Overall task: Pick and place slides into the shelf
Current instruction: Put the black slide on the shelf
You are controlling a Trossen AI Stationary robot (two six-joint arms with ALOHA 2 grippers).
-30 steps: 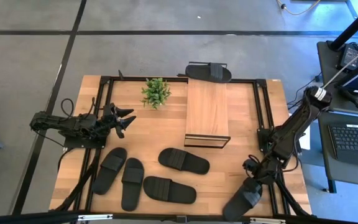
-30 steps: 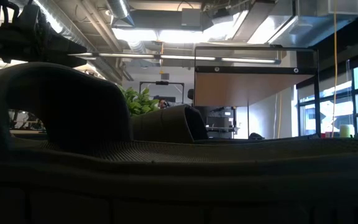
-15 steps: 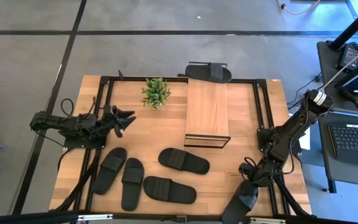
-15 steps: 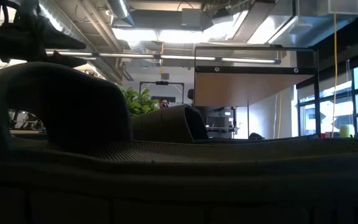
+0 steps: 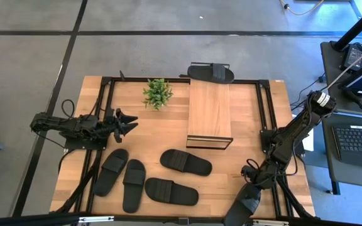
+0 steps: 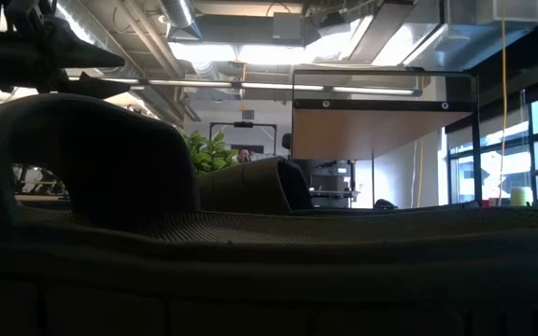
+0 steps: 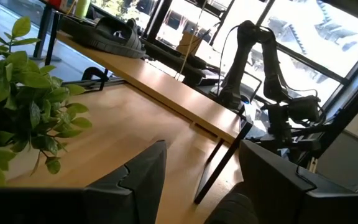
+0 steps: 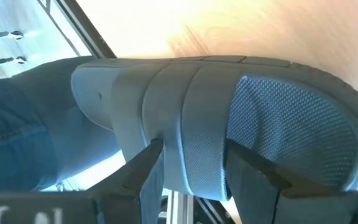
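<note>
Worktop (image 5: 168, 129): light wood board inside a black metal frame, seen from above. Shelf (image 5: 209, 110): narrow rack with a light wood top and thin black frame, standing at the far middle of the worktop; in the low view it shows as a wood panel in a black frame (image 6: 381, 131). Slides, six in all, matte black. One slide (image 5: 211, 73) lies at the far end of the shelf, overhanging the worktop's far edge. Four lie on the near half of the worktop: a pair side by side at the near left, (image 5: 110, 171) and (image 5: 133, 184); one (image 5: 171, 191) to their right near the front edge; one (image 5: 186, 162) just in front of the shelf. The sixth slide (image 5: 244, 203) is at the near right corner, over the front edge, not yet gripped by the right pincer (image 5: 255, 186), whose fingers stand partly apart at the ribbed strap (image 8: 188, 168). Left pincer (image 5: 126, 123): at the left side of the worktop, pointing toward the shelf, fingers about half open, holding nothing; its wrist view shows both fingers (image 7: 145, 177) apart over bare wood. Potted plant (image 5: 157, 93): small, green, at the far side just left of the shelf. Low view: mostly filled by a near slide's strap and sole (image 6: 110, 177).
</note>
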